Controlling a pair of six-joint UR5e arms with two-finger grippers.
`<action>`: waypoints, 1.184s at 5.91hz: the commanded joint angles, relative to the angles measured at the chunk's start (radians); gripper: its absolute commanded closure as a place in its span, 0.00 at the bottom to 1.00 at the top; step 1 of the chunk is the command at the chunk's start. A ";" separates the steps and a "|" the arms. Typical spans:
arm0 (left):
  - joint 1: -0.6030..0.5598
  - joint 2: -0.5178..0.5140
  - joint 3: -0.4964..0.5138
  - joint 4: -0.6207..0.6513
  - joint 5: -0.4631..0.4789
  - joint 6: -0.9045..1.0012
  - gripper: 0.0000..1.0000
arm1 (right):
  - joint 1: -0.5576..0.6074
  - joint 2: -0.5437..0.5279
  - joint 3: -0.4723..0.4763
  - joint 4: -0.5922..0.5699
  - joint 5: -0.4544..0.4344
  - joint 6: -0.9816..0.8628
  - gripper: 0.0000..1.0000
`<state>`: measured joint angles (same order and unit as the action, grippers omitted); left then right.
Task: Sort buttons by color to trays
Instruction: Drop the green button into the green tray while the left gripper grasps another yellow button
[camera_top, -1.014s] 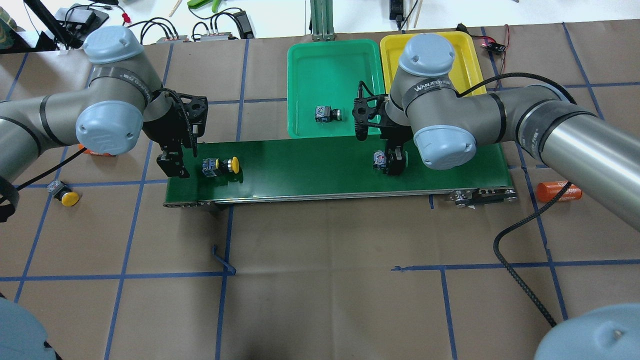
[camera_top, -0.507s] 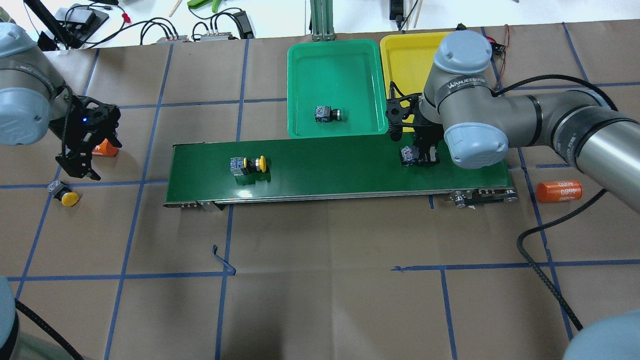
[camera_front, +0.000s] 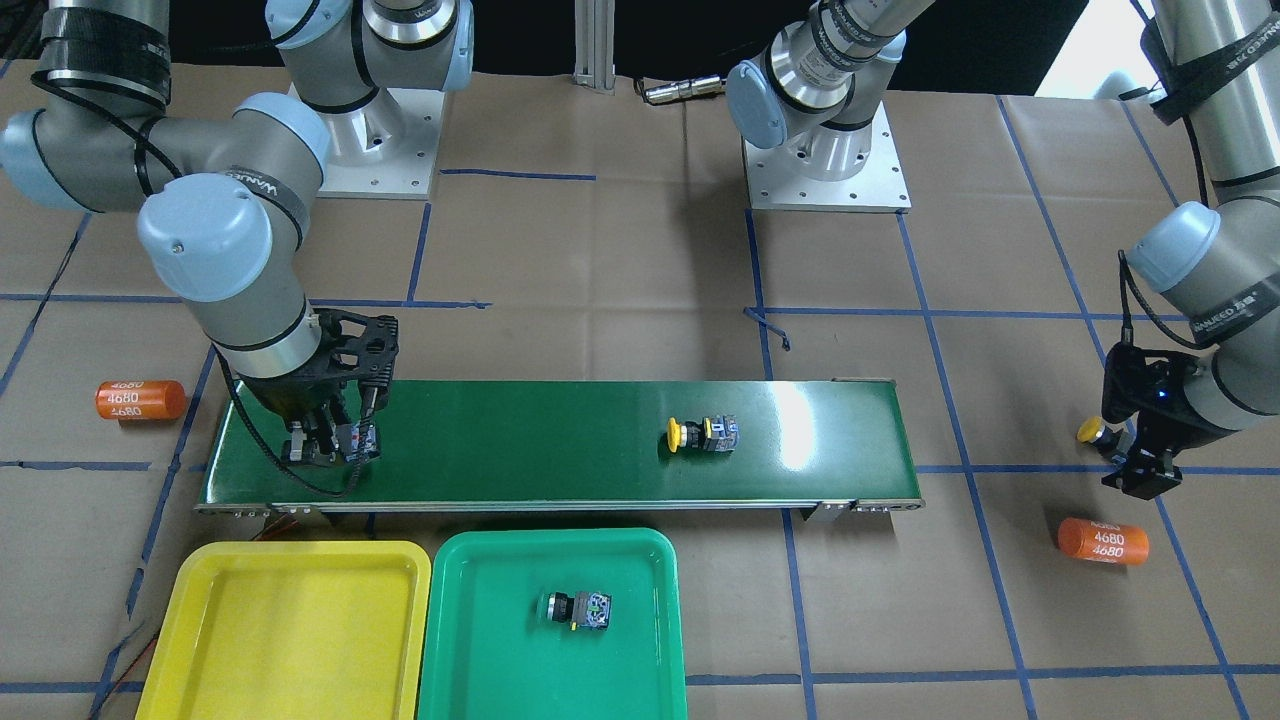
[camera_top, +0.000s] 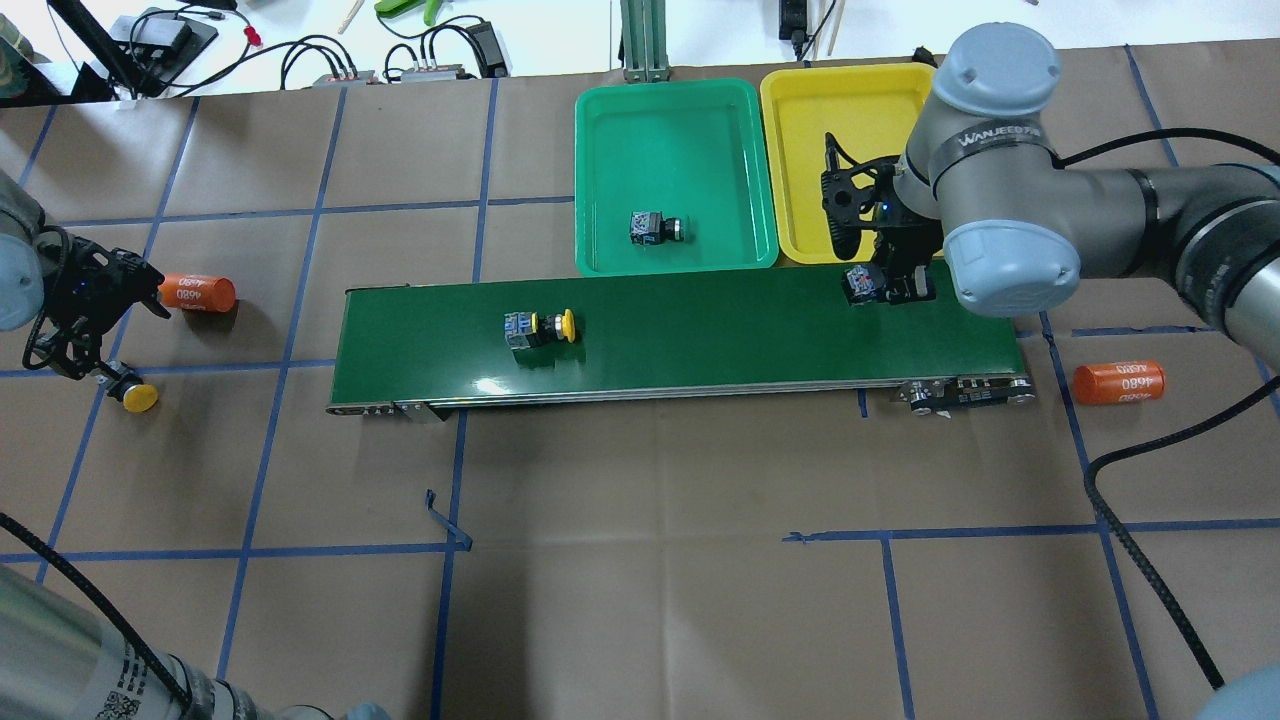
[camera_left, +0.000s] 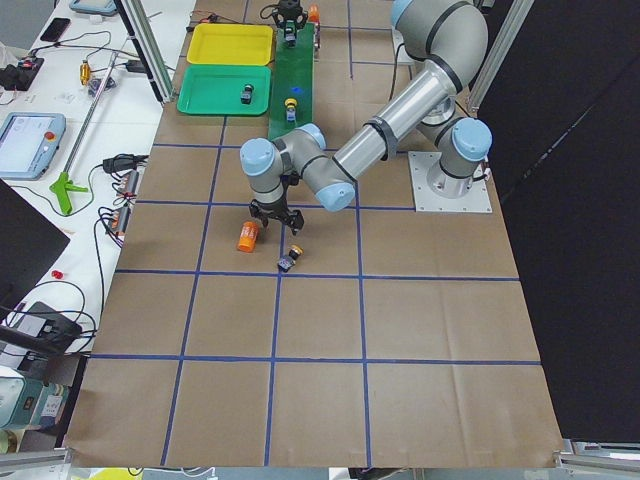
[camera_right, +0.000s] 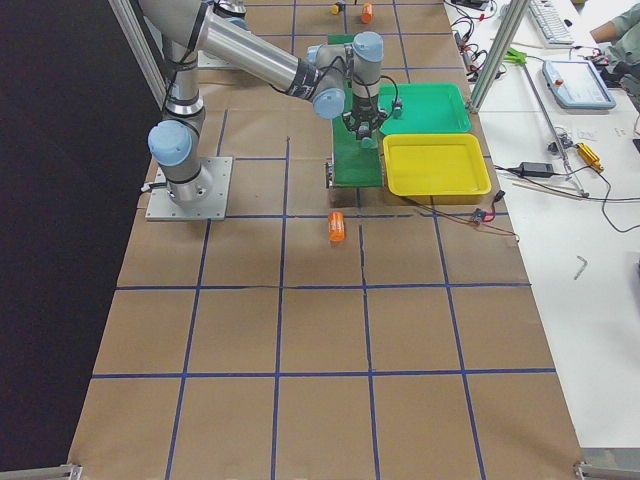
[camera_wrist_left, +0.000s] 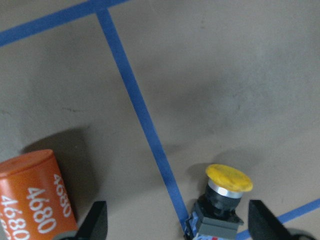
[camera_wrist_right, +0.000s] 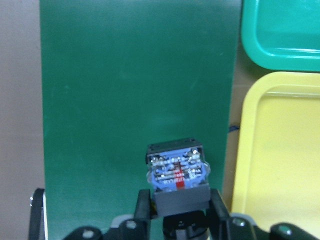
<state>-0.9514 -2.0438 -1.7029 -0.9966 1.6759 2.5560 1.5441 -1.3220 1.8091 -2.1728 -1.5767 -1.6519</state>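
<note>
My right gripper (camera_top: 887, 287) is shut on a button (camera_wrist_right: 176, 175), held low over the right end of the dark-green belt beside the yellow tray (camera_top: 830, 130); its cap is hidden. My left gripper (camera_wrist_left: 180, 231) is open, its fingers (camera_wrist_left: 97, 222) above a yellow-capped button (camera_wrist_left: 226, 192) on the paper at the far left, which also shows in the overhead view (camera_top: 131, 392). A second yellow button (camera_top: 540, 328) lies on the belt. Another button (camera_top: 652, 228) lies in the green tray (camera_top: 660, 130).
The conveyor belt (camera_top: 700, 335) runs across the middle. One orange "4680" cylinder (camera_top: 197, 292) lies just beyond my left gripper; another (camera_top: 1118, 381) lies right of the belt. Cables and tools sit past the table's far edge.
My left arm swung left from the belt's end to the yellow button on the paper. My right gripper followed its button right, toward the yellow tray, and shut on it. The yellow button on the belt travelled right.
</note>
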 joint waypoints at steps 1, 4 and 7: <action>0.025 -0.041 -0.004 0.047 0.002 0.044 0.04 | 0.014 0.062 -0.153 0.001 0.089 0.004 0.89; 0.063 -0.062 -0.003 0.047 0.010 0.044 0.11 | 0.154 0.341 -0.455 -0.021 0.183 0.142 0.89; 0.092 -0.069 0.008 0.047 0.008 0.038 0.96 | 0.206 0.474 -0.534 -0.119 0.302 0.233 0.00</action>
<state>-0.8675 -2.1116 -1.7090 -0.9488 1.6826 2.5988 1.7435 -0.8618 1.2827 -2.2755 -1.2965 -1.4373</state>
